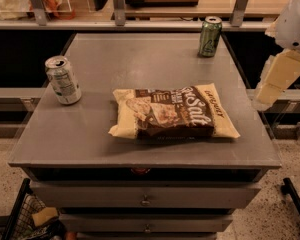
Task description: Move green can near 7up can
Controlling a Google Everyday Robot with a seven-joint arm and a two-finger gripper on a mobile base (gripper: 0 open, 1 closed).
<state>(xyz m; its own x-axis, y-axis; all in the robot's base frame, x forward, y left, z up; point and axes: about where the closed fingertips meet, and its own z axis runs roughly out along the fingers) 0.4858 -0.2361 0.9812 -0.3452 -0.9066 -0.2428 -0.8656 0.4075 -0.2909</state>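
Observation:
The green can (209, 36) stands upright near the far right corner of the grey table (90, 134). The 7up can (63, 80), silver-white with green print, stands upright near the table's left edge. The two cans are far apart, with a snack bag nearer than the line between them. My gripper (276, 80) hangs off the table's right edge, to the right of and nearer than the green can, touching nothing and holding nothing.
A brown and cream snack bag (172, 113) lies flat in the middle of the table. A counter with metal posts (119, 4) runs behind the table. Drawers (145, 199) are below the top. A wire basket (25, 219) sits on the floor at lower left.

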